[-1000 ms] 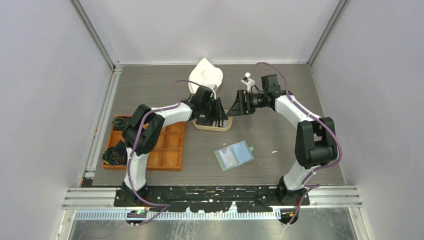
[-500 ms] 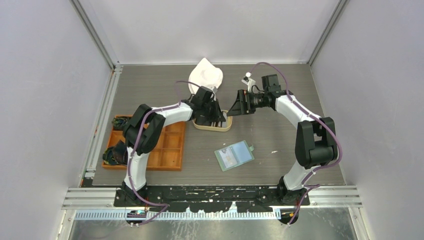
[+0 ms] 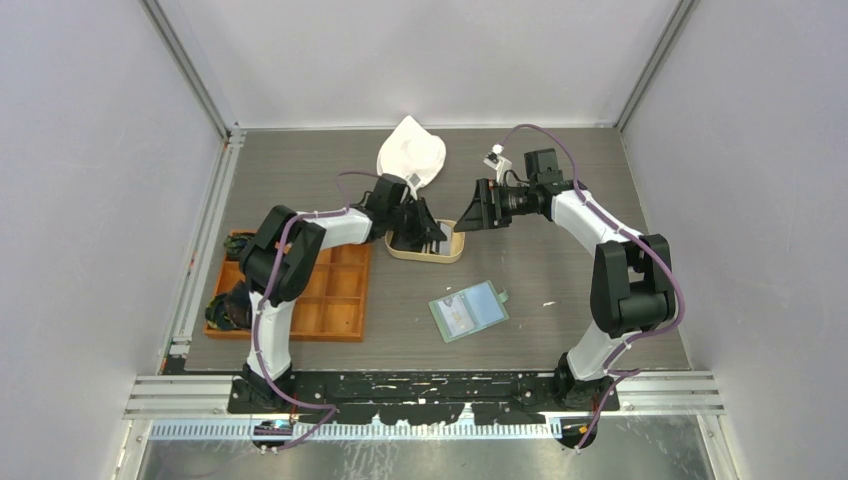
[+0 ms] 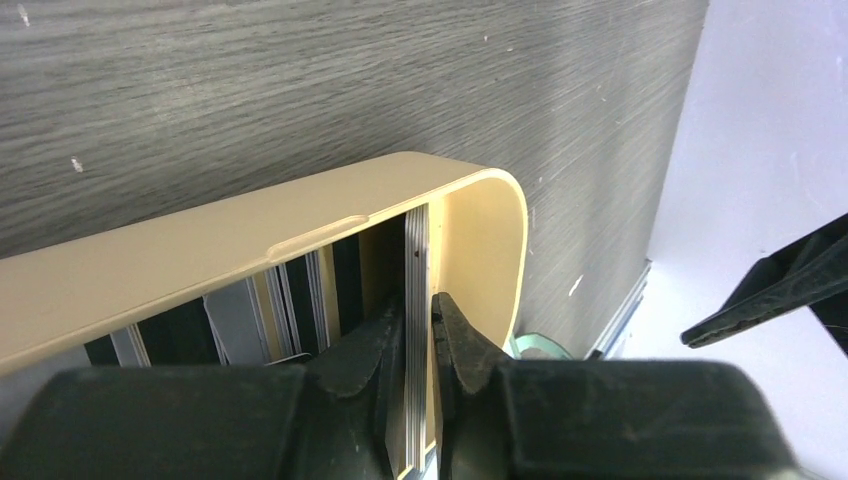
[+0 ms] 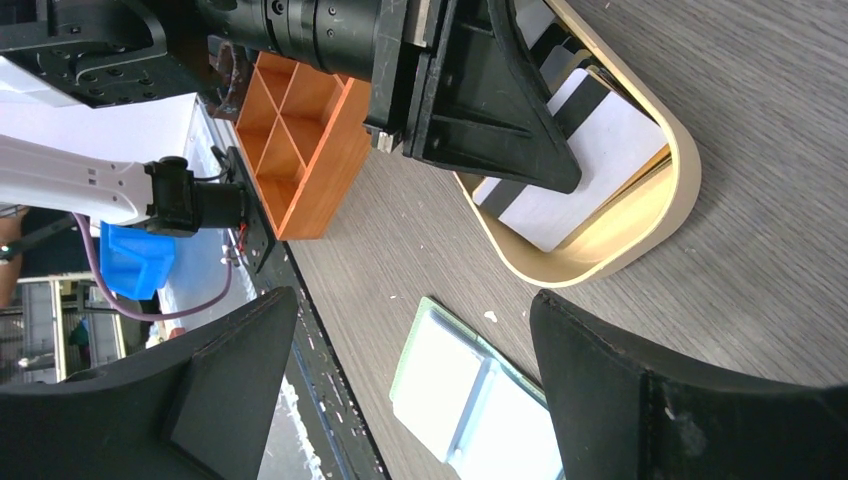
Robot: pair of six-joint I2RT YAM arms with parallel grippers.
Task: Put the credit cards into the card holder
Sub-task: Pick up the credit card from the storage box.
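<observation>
**Top external view.** Compared with 1 second earlier, the left tool [image 3: 418, 226] has drawn slightly toward the far left above the tan tray [image 3: 452, 252], and its forearm has swung with it. The right tool [image 3: 482, 206] has not moved and hangs just beside the tray's far right end. The card holder [image 3: 468, 310] lies open on the tabletop [image 3: 560, 260]. It sits on the near side of the tray, apart from it, and has not moved.

**Left wrist view.** The left tool is opening, loose around the credit cards [image 4: 412, 330]. The fingers [image 4: 365, 350] stand loosely on either side of a thin stack, seen edge-on, that stands upright at the rounded end of the tray. More than 1 card appears to be between the fingers, but the exact count cannot be told. More cards stand on edge further along the tray. The lower edge of the stack is hidden, so it cannot be told whether it has left the tray floor.

**Right wrist view.** The right tool [image 5: 415, 300] is released, with its jaws spread wide and nothing between them. Below it lies the card holder, showing its clear pockets. A white card with a black stripe [image 5: 590, 150] leans in the tray under the left tool.

**Significance.** The grasp is not yet complete. The next step is probably to close the left tool on the stack. A multi-card pinch may have to be separated before any card goes into a pocket.
</observation>
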